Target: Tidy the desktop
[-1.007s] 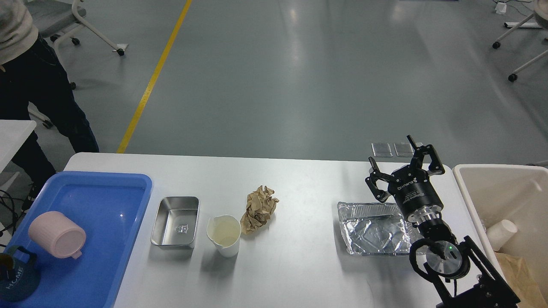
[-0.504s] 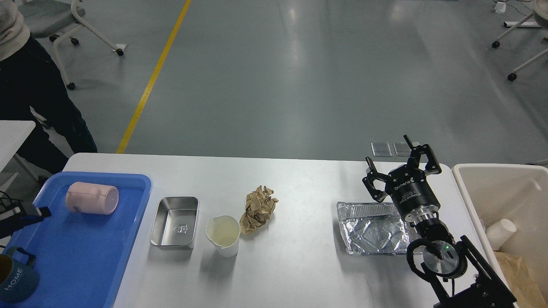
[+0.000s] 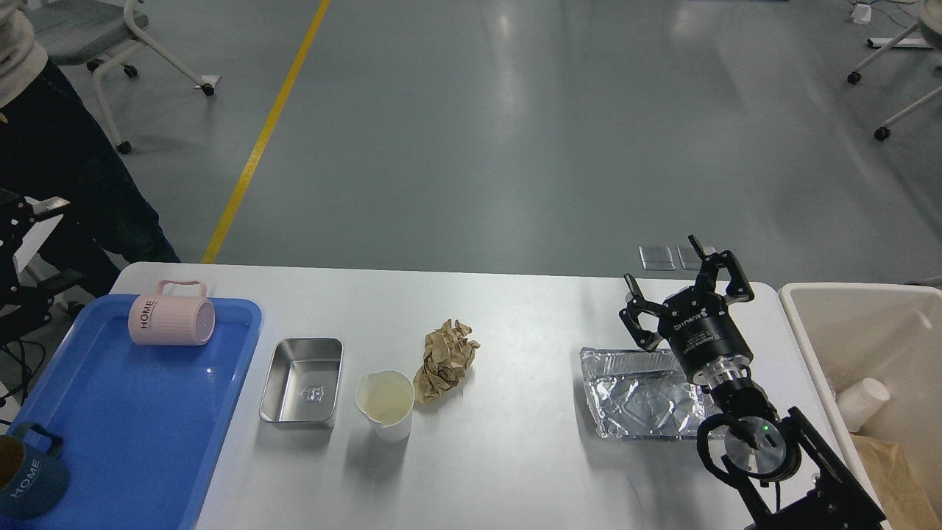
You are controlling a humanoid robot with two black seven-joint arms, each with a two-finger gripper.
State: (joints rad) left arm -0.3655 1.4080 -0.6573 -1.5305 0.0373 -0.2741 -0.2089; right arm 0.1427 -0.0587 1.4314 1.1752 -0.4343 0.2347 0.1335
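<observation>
The white desktop holds a blue tray at the left. In the tray a pink mug lies on its side at the middle of the far edge, and a dark teal mug sits at the near left. To the right stand a metal tin, a paper cup, crumpled brown paper and a foil tray. My right gripper is open and empty over the foil tray's far edge. My left gripper shows dark at the left edge, away from the tray.
A cream bin stands off the table's right end with a paper cup and brown paper inside. A person stands at the far left. Wheeled chairs are on the floor behind.
The pink mug has moved from the tray's left middle to the middle of its far edge and lies free there. My left arm has drawn back up and left. My right gripper has shifted slightly left.
</observation>
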